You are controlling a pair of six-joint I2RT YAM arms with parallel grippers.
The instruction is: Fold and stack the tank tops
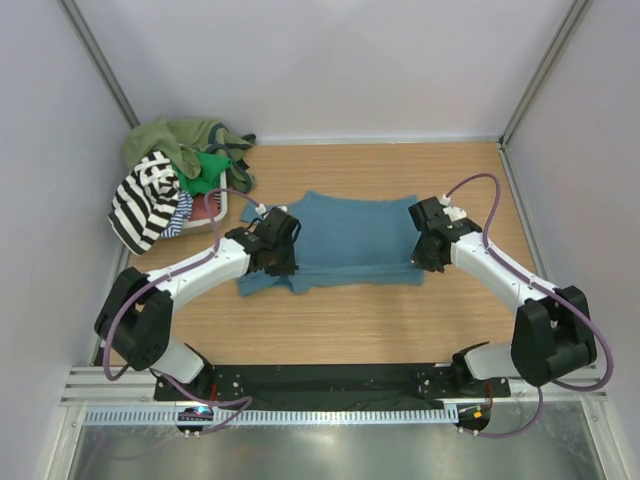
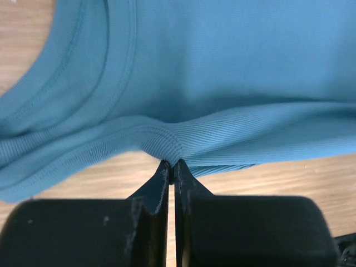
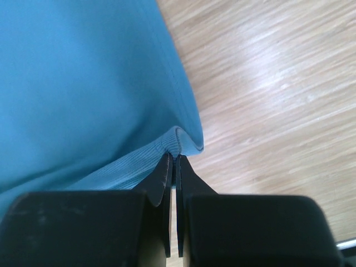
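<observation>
Left gripper (image 2: 171, 164) jaws together, clamped on a pinch of ribbed edge of the teal tank top (image 2: 222, 55). Cloth puckers up into the tips, with a banded curved opening just beyond them; can't tell if that's neck or armhole.

Right gripper (image 3: 172, 157) same story: jaws together on a ribbed corner at the teal top's opposite end, cloth bunched right at the tips. Bare wood of the table (image 3: 267, 83) sits beside that corner.

Both pinches are toward the teal top's near edge, one at each end, arms reaching in from either side of it.

Teal top lies spread across the table, long side running left to right. A second layer peeks out under its near edge, widest at the left end.

Other tank tops are in a heap (image 1: 180, 170) past the teal top's far-left corner, apart from it:
- black-and-white striped top (image 1: 145, 200) farthest out from the teal top
- olive top (image 1: 165, 140) behind the striped one
- green top (image 1: 210, 165) and a thin navy-striped one (image 1: 181, 214) tucked in on the side facing the teal top
</observation>
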